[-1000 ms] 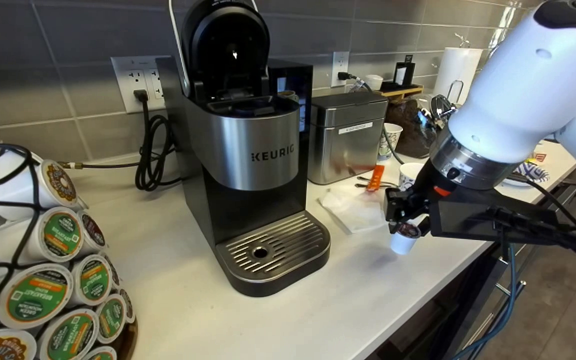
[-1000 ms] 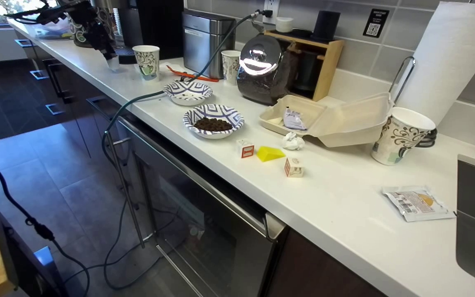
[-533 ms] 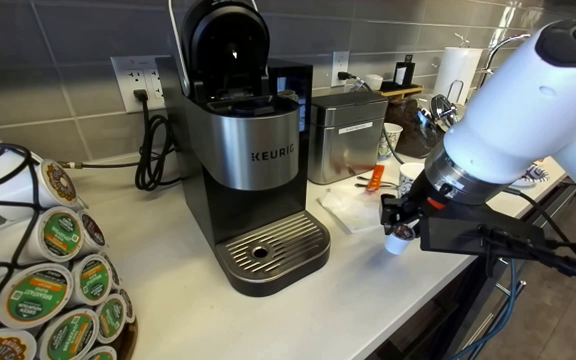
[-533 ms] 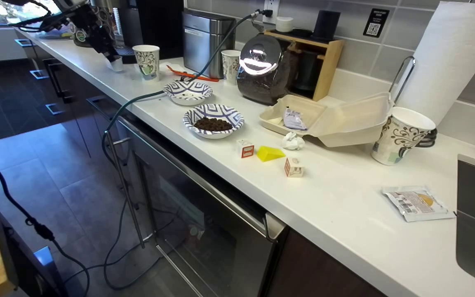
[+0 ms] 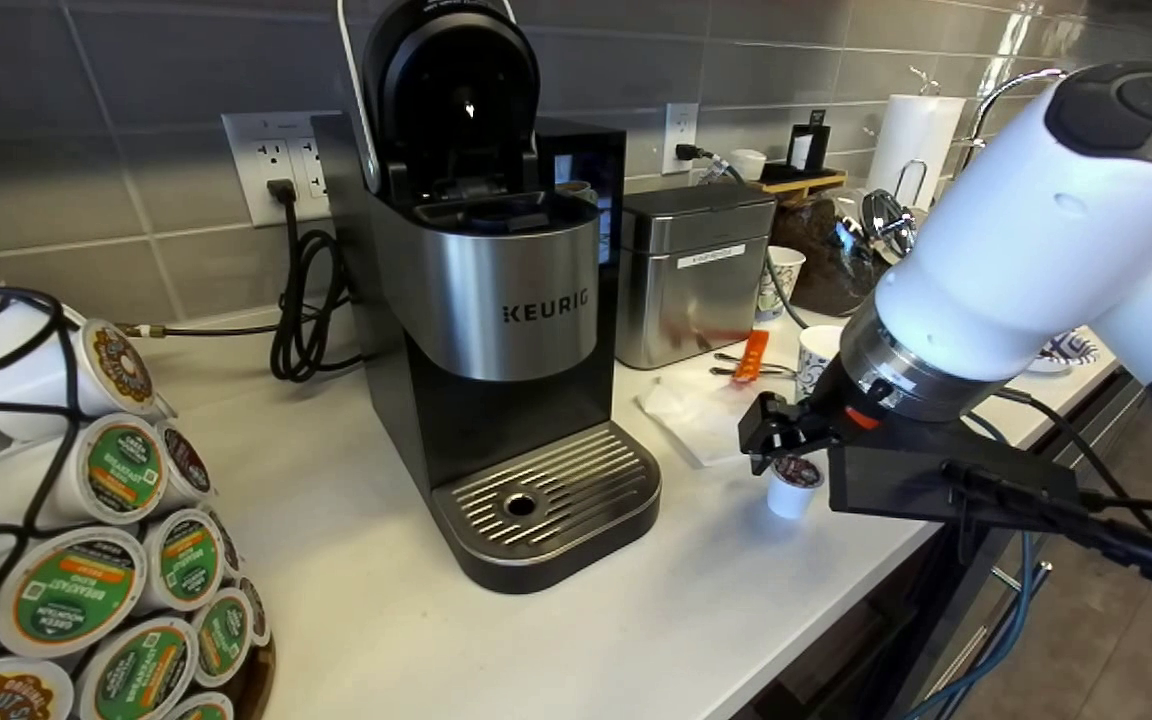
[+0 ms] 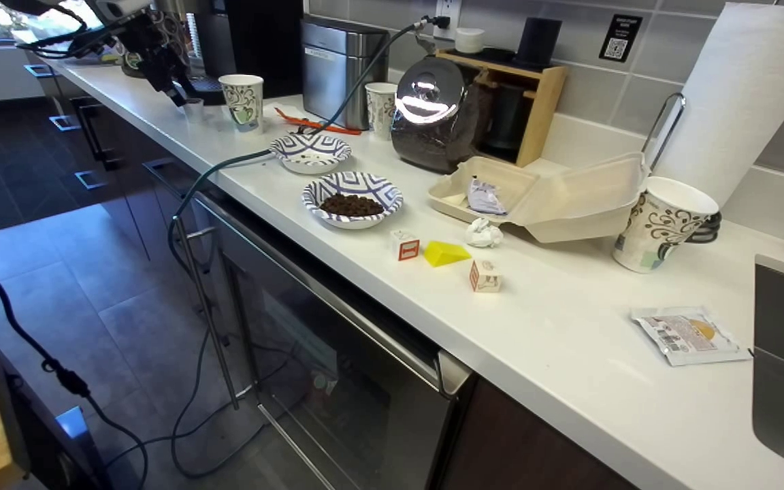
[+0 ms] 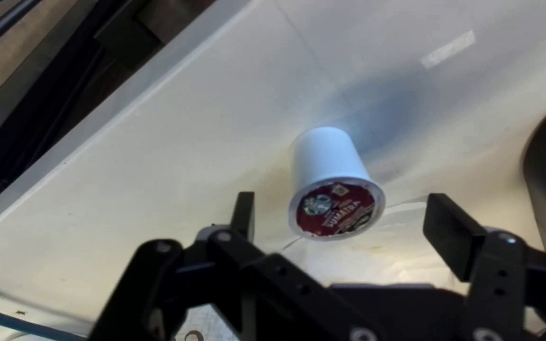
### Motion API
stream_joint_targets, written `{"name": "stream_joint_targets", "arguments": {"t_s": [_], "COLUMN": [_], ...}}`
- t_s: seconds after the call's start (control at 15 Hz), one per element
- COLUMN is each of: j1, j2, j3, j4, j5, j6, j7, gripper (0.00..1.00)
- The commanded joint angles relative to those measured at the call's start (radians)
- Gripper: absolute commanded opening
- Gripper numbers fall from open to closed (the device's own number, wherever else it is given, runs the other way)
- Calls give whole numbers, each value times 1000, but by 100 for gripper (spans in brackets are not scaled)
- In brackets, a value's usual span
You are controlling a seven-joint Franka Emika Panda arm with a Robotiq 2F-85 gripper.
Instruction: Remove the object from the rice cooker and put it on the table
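A white coffee pod [image 7: 326,154] with a dark red "Sumatra" lid [image 7: 337,208] stands upright on the white counter [image 5: 576,640]. My gripper [image 7: 341,213] is open around and just above it, with a gap between the pod and both fingers [image 7: 448,232]. In an exterior view the pod [image 5: 793,490] sits right of the drip tray, below the fingers; it also shows small near a tall paper cup [image 6: 194,109]. The machine here is a Keurig coffee maker [image 5: 506,300] with its lid raised. The rice cooker is out of view.
Behind the pod lie a napkin [image 5: 701,420] and an orange clip [image 5: 751,355]. A paper cup [image 5: 816,355] and a steel bin [image 5: 696,280] stand nearby. Many pods [image 5: 126,480] fill a wire rack. Patterned bowls [image 6: 352,216] sit farther along; the counter's front edge is close.
My gripper has moved slightly toward the coffee maker and lower, then opened. The pod, tilted in the fingers before, is now released and upright beneath them.
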Motion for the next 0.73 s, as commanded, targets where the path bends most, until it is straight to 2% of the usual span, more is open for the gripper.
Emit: {"name": "stream_joint_targets", "arguments": {"t_s": [0.0, 0.13, 0.2, 0.4, 0.47, 0.67], "j1": [-43, -90, -65, -70, -62, -63], "j2": [-99, -159, -207, -328, -215, -245], "j3": [33, 83, 53, 49, 45, 45], "j4": [-102, -195, -243, -371, -252, -273], "j5": [186, 285, 302, 348, 305, 308], "j6": [69, 123, 152, 236, 170, 180], "j7": [-184, -357, -441, -638, -529, -544], "gripper": [100, 100, 100, 100, 100, 100]}}
